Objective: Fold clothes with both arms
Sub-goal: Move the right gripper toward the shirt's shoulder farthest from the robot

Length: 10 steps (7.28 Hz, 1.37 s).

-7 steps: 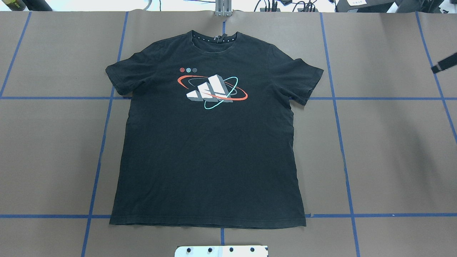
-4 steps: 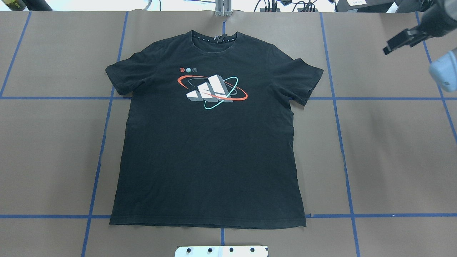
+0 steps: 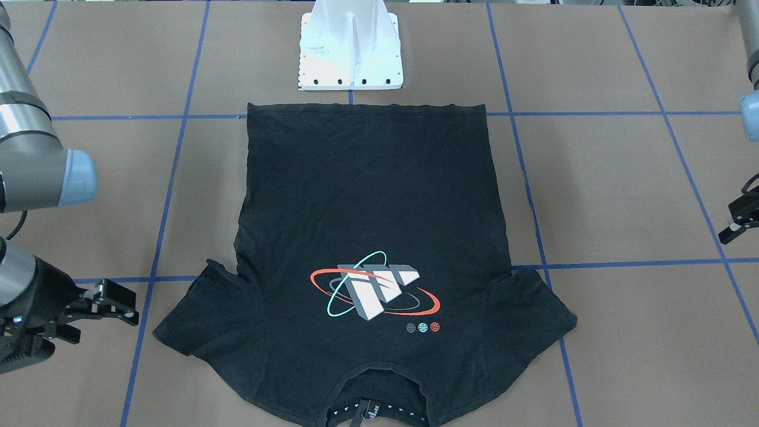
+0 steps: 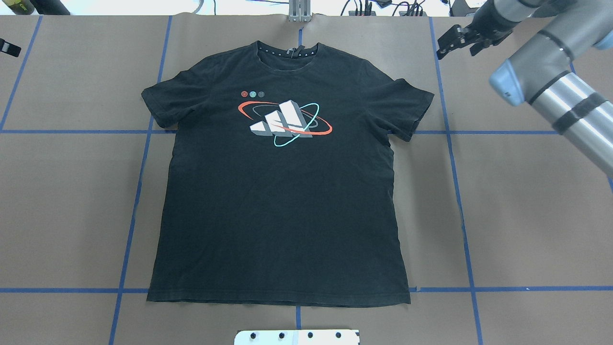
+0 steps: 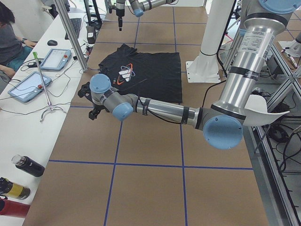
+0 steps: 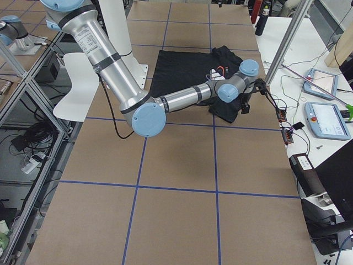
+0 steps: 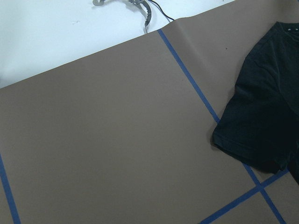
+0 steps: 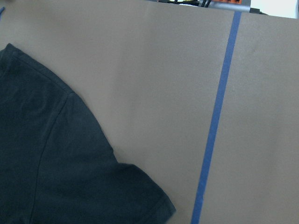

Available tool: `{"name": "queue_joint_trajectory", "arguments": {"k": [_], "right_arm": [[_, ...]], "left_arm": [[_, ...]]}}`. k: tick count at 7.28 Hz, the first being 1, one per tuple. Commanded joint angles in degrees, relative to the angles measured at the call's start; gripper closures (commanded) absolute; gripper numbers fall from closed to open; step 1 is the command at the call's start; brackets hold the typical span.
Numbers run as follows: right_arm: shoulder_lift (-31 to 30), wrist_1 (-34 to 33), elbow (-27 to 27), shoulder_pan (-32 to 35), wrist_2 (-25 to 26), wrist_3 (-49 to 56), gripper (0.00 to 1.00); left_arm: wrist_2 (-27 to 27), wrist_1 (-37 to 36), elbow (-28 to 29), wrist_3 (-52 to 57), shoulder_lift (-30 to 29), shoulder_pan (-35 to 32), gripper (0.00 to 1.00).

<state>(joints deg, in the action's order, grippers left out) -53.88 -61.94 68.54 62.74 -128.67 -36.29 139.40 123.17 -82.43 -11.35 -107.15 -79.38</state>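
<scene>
Taped worktop (image 4: pixel 527 215), shirt (image 4: pixel 282 201) unfolded: right end effector (image 4: pixel 455 50), spread wide, has swung in toward the far-right corner; left end effector (image 4: pixel 9 48), wide open, enters far-left. Grasping likely next.

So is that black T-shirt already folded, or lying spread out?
Spread out, not folded. The black T-shirt lies flat with its logo print up, both sleeves out sideways and the hem straight.
</scene>
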Motion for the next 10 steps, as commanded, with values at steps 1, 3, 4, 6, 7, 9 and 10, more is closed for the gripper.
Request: {"name": "queue_joint_trajectory", "arguments": {"k": [1,3,4,6,7,9,10], "right_arm": [[0.37,7.44,-5.0,-4.19,5.09,-7.2,0.0],[-2.87,7.88,-2.99,-5.68,5.8,-7.22,0.02],[-3.94,7.88,-2.63,-7.09,7.72,-7.22,0.04],[-3.77,7.88,-2.89,-9.03,12.29,-7.3,0.1],[-3.51,7.88,-3.06,-9.03,12.39,-7.3,0.14],[-3.16,7.8,-3.33,-9.03,12.57,-7.3,0.27],[-3.07,7.88,-3.5,-9.12,12.57,-7.3,0.35]], "left_arm": [[-0.09,3.02,0.16,-3.75,0.01,1.59,0.0],[-0.1,3.48,0.25,-4.3,0.01,2.03,0.0],[-0.1,3.48,0.25,-4.3,0.09,2.03,0.0],[-0.1,3.48,0.34,-4.3,0.18,2.03,0.0],[-0.01,3.57,0.34,-4.3,0.18,2.03,0.0],[-0.01,3.57,0.34,-4.21,0.18,2.03,0.0],[-0.09,3.57,0.43,-4.21,0.18,2.03,0.0]]}}
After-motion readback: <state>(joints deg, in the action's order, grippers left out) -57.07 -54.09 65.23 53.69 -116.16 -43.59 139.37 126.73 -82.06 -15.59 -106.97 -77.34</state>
